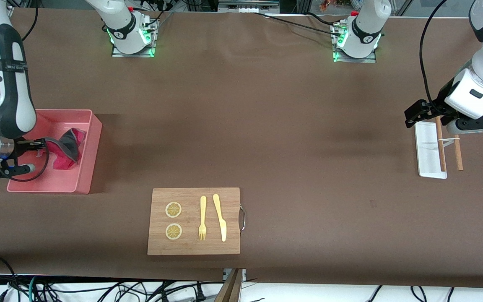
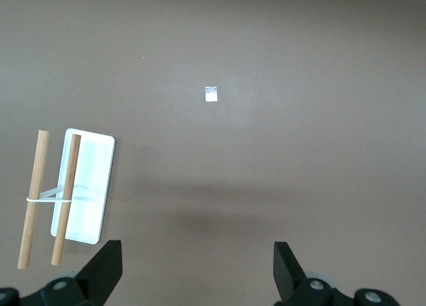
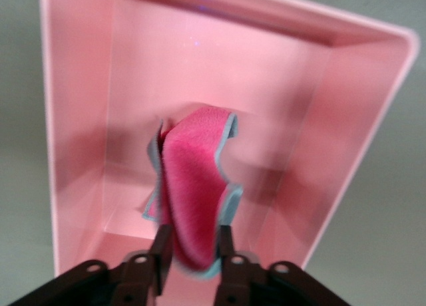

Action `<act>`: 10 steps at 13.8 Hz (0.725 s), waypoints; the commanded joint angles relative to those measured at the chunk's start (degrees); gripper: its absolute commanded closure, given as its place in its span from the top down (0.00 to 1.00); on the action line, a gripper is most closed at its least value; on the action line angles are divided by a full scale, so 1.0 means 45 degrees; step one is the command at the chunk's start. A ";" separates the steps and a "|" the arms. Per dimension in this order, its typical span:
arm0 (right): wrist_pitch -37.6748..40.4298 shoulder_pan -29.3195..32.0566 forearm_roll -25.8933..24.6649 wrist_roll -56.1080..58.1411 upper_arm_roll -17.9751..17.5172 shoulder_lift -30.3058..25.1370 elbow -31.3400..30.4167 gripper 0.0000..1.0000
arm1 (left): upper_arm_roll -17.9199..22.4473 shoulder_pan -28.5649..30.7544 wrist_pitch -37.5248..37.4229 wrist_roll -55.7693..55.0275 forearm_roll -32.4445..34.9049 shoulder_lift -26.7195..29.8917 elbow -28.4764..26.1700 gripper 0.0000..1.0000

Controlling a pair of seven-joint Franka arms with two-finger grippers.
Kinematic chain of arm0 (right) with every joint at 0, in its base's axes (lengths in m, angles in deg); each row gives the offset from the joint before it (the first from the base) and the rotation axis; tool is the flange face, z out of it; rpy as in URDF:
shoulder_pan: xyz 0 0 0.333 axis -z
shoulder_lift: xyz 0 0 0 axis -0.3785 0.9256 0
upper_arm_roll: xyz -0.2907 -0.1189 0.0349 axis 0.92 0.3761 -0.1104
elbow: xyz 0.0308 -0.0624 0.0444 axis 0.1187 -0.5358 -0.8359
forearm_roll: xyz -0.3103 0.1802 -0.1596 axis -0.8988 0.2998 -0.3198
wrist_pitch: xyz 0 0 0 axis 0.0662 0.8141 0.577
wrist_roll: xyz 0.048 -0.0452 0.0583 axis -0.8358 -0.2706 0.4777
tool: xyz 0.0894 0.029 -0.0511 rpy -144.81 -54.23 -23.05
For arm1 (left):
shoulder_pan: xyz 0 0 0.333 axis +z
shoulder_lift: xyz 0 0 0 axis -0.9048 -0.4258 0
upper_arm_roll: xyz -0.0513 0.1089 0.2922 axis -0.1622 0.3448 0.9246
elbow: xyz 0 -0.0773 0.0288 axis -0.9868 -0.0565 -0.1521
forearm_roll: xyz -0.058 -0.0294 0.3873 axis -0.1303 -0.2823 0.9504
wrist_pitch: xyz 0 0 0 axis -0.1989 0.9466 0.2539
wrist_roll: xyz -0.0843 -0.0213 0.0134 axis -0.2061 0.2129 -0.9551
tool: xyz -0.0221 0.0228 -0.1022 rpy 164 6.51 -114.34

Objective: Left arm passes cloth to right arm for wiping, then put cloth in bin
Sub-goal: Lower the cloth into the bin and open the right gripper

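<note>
Right wrist view, right gripper (image 3: 192, 243) over the bin (image 3: 346, 146), fingers set narrowly against both sides of the cloth (image 3: 193, 193), cloth hanging into the bin, left gripper (image 2: 198, 269) waiting with jaws wide over bare table beside the white tray (image 2: 93, 186).

bin (image 1: 86, 147) walls hem right gripper (image 3: 193, 253) and cloth (image 3: 193, 199). open brown table (image 1: 266, 126) mid-span. cutting board (image 1: 194, 221) nearer camera. white tray (image 1: 429, 147) with sticks (image 1: 449, 144) under left gripper (image 2: 193, 273).

A high front camera faces both robot bases across the table (image 1: 266, 126). The right wrist camera looks closely down into the bin (image 3: 80, 120), the left wrist camera down on the tray (image 2: 93, 186); the front view shares both.
</note>
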 commanded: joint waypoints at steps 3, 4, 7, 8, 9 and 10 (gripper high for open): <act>0.0580 0.0067 0.0158 0.0080 -0.0463 -0.2389 -0.0308 1.00 | -0.0044 -0.0018 -0.0264 -0.0423 0.0006 -0.0177 0.0354 1.00; 0.0715 0.0067 0.0139 0.0080 -0.0560 -0.2818 -0.0308 1.00 | -0.0044 -0.0018 -0.0264 -0.0463 0.0006 -0.0196 0.0354 1.00; 0.0620 0.0067 0.0139 0.0080 -0.0911 -0.3718 -0.0269 1.00 | -0.0044 -0.0018 -0.0264 -0.0463 0.0006 -0.0197 0.0354 1.00; 0.0619 0.0067 0.0158 0.0061 -0.1048 -0.4127 -0.0288 1.00 | -0.0044 -0.0037 -0.0264 -0.0463 0.0026 -0.0216 0.0354 1.00; 0.0638 0.0067 0.0139 0.0138 -0.1108 -0.4479 -0.0288 1.00 | -0.0044 -0.0037 -0.0264 -0.0463 0.0026 -0.0216 0.0354 1.00; 0.0639 0.0067 0.0158 0.0081 -0.1147 -0.4772 -0.0327 1.00 | -0.0044 -0.0037 -0.0264 -0.0463 0.0026 -0.0216 0.0354 1.00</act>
